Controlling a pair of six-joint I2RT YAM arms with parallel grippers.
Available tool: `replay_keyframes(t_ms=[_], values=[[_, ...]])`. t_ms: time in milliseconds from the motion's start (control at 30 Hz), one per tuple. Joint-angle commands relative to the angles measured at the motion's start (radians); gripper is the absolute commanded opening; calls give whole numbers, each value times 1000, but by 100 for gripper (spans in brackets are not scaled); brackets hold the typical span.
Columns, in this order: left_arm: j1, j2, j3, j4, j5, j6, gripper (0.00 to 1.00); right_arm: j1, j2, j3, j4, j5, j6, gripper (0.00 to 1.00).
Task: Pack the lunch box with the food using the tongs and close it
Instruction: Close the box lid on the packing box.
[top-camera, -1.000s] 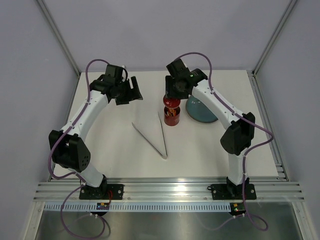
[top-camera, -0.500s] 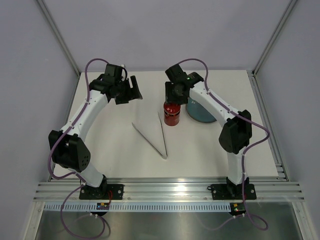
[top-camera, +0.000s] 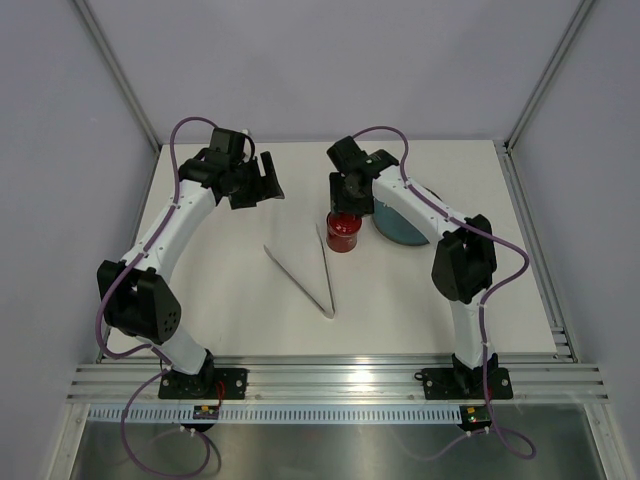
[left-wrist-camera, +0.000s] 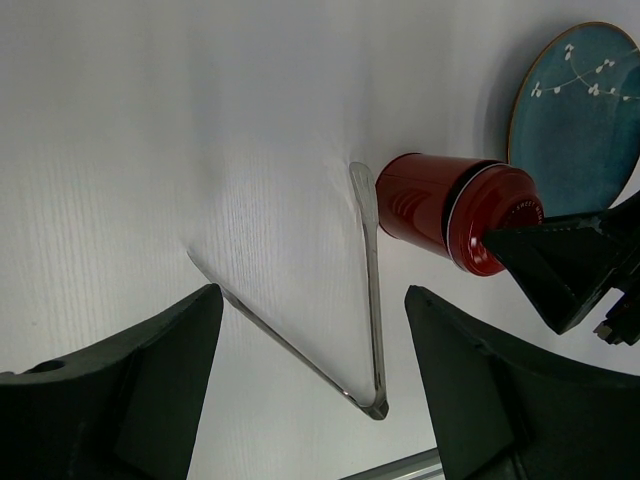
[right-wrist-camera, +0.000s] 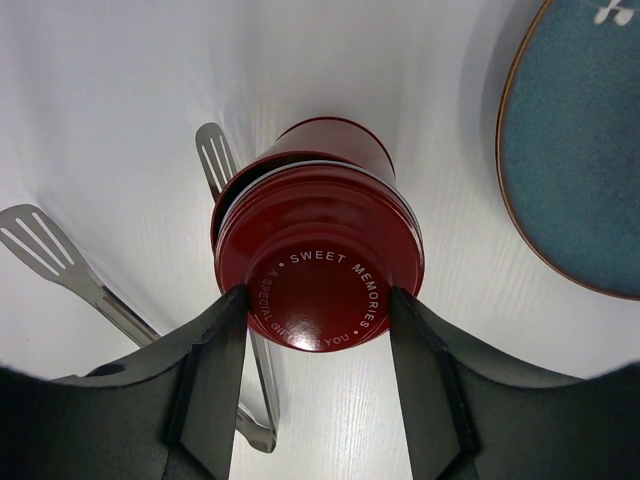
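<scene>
On the white table (top-camera: 230, 300), the right gripper (right-wrist-camera: 316, 300) is clamping the lid (right-wrist-camera: 318, 240) onto the lunch box (right-wrist-camera: 340, 140), the left gripper (left-wrist-camera: 312, 300) gaping empty. It's the closing step, I'd judge, needing a square push.

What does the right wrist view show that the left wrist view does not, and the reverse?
Only the right wrist view: the words SWEET MEMORIES on the red lid and the slots in the tips of the tongs. Only the left wrist view: the open, empty left gripper. Both: the red lunch box, the blue plate, the tongs, and the right gripper closed on the lid.
</scene>
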Motion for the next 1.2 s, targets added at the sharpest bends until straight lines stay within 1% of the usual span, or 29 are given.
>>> replay_keyframes(t_ms=[0,167,367,867,1033,1167], values=[[5,-13,13,16,-18,14,78,-2,12,7,19,-5,-12,53],[5,-11,11,16,-18,14,78,3,2,31,13,7,-13,53],[5,-7,8,18,-15,12,78,4,42,97,-28,17,-25,53],[5,-2,5,18,-20,15,78,12,91,143,-44,12,-41,54],[5,0,4,18,-17,17,78,15,104,156,-51,14,-42,57],[5,-4,2,16,-18,18,78,18,88,162,-53,21,-38,55]])
